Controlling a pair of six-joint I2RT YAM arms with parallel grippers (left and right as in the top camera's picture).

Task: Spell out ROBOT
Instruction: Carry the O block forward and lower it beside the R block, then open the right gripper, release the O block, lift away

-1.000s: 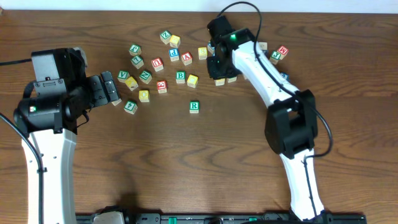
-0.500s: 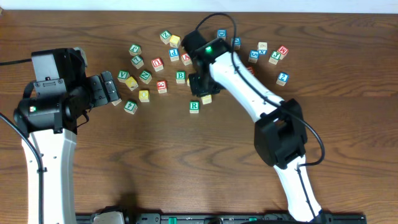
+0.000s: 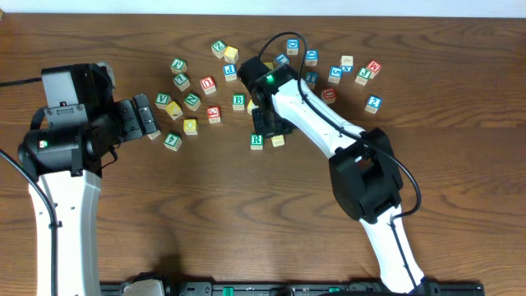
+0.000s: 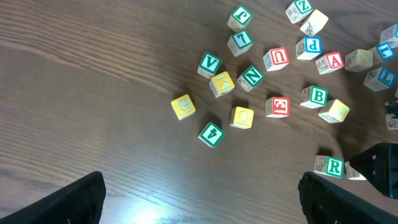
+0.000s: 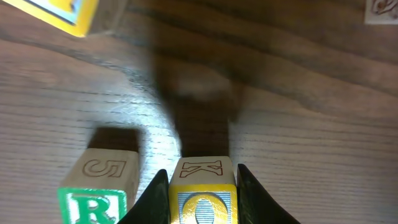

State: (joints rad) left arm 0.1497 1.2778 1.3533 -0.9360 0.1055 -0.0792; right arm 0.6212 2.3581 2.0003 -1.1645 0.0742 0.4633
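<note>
Yellow on its lettered face, the O cube (image 5: 202, 210) is clenched between the narrow-set fingers of the right gripper (image 5: 202, 190). It is held low over the wooden table (image 5: 298, 124), just beside the R cube (image 5: 93, 208) on that cube's right; we cannot tell whether it touches the wood. A second ago this gripper carried the same cube farther back, among the scattered blocks, and it has since come forward and leftward to the R. The left gripper (image 4: 205, 208) stands spread wide with nothing between its fingers, off to the left of the scatter, exactly where it was a second ago. We count two arms, one green R, and one green B cube (image 3: 238, 101) lying behind the R and apart from it. We also count two yellow O cubes: the held one and a second O cube (image 4: 242, 116) resting loose farther left. From the left wrist we count three red-lettered cubes, U (image 4: 275, 58), A (image 4: 334, 60) and E (image 4: 277, 106).
</note>
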